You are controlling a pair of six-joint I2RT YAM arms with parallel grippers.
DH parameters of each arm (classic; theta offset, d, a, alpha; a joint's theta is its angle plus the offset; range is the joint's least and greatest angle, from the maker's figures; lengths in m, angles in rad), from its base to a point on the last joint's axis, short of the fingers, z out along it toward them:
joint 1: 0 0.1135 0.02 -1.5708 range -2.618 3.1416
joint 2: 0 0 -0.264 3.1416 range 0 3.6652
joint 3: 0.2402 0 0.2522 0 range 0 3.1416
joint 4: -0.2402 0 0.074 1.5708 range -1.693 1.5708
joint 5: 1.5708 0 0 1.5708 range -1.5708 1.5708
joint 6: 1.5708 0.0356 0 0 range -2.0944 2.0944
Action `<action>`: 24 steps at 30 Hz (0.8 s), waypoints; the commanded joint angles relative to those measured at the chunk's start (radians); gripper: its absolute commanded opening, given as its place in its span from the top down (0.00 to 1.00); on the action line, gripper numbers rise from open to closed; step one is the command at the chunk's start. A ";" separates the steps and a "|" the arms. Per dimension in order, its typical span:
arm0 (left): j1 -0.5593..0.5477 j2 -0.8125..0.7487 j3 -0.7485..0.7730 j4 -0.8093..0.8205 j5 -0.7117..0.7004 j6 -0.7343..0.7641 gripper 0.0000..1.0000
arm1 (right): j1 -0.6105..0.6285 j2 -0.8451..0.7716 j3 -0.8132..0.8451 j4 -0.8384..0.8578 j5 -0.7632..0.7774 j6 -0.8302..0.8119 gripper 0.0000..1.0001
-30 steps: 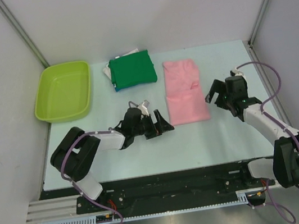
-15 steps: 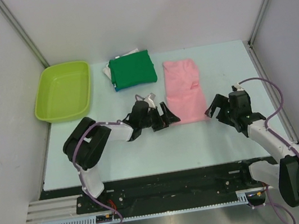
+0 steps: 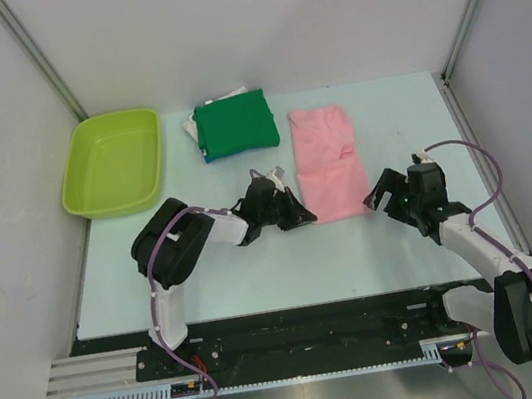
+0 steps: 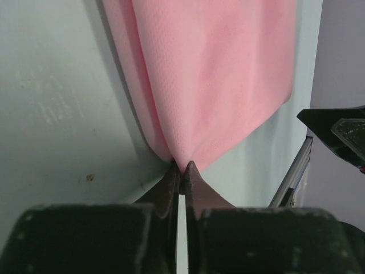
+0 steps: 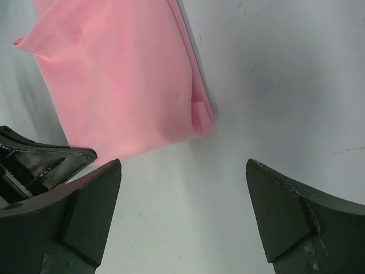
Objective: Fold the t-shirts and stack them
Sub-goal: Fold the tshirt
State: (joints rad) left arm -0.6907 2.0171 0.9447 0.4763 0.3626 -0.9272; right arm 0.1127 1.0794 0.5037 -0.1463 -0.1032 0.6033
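- A pink t-shirt (image 3: 329,161), folded into a long narrow rectangle, lies flat on the pale bench (image 3: 206,270), right of centre. Its length runs from the far edge toward the near edge.
- A small fold of pink cloth sticks up along the shirt's right side, seen from above and in the right wrist view (image 5: 120,74).
- The left pincer (image 3: 301,216) is at the shirt's near left corner. In the left wrist view its two tips (image 4: 181,171) are drawn together and clamped on that corner, and the cloth (image 4: 217,74) puckers into the pinch.
- The right pincer (image 3: 386,192) is near the shirt's near right corner with its fingers spread wide apart. In its own wrist view (image 5: 182,165) only bare bench shows between them, and the corner lies just beyond the tips, untouched.
- Each pincer shows at the edge of the other's wrist view, on opposite sides of the shirt's near end.
- Left of the pink shirt, near the far edge, a dark green t-shirt (image 3: 236,123) tops a folded stack. Blue cloth (image 3: 206,153) and white cloth (image 3: 190,122) peek out on the stack's left side.
- A lime green tub (image 3: 113,163) occupies the bench's far left corner, apart from the stack.
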 commanded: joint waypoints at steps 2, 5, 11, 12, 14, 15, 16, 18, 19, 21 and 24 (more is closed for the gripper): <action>-0.007 0.040 0.000 -0.097 -0.031 0.016 1.00 | -0.016 0.028 -0.017 0.072 -0.016 0.021 0.05; -0.007 0.017 -0.020 -0.091 -0.031 0.021 1.00 | -0.028 0.073 -0.017 0.119 -0.032 0.030 0.06; -0.004 -0.031 -0.073 -0.079 -0.019 0.022 1.00 | -0.027 0.184 -0.030 0.240 -0.098 0.078 0.15; -0.006 -0.034 -0.079 -0.077 -0.016 0.021 1.00 | -0.025 0.194 -0.033 0.252 -0.108 0.094 0.16; -0.006 -0.037 -0.093 -0.071 -0.014 0.021 1.00 | -0.022 0.220 -0.042 0.290 -0.118 0.108 0.19; -0.006 -0.035 -0.096 -0.071 -0.014 0.021 1.00 | -0.019 0.229 -0.044 0.298 -0.118 0.112 0.20; -0.006 -0.034 -0.099 -0.068 -0.011 0.021 1.00 | -0.016 0.240 -0.045 0.309 -0.116 0.115 0.21; -0.006 -0.031 -0.101 -0.068 -0.011 0.018 1.00 | -0.015 0.272 -0.047 0.320 -0.119 0.119 0.25; -0.006 -0.032 -0.103 -0.068 -0.011 0.018 1.00 | -0.015 0.280 -0.048 0.332 -0.124 0.124 0.28; -0.006 -0.035 -0.104 -0.067 -0.011 0.016 1.00 | -0.010 0.304 -0.053 0.346 -0.132 0.130 0.36; -0.006 -0.046 -0.113 -0.062 -0.010 0.014 1.00 | -0.005 0.335 -0.057 0.361 -0.127 0.128 0.49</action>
State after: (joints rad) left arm -0.6918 1.9804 0.8768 0.5156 0.3702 -0.9352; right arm 0.0963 1.3708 0.4656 0.1745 -0.2226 0.7204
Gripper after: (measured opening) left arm 0.015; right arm 0.597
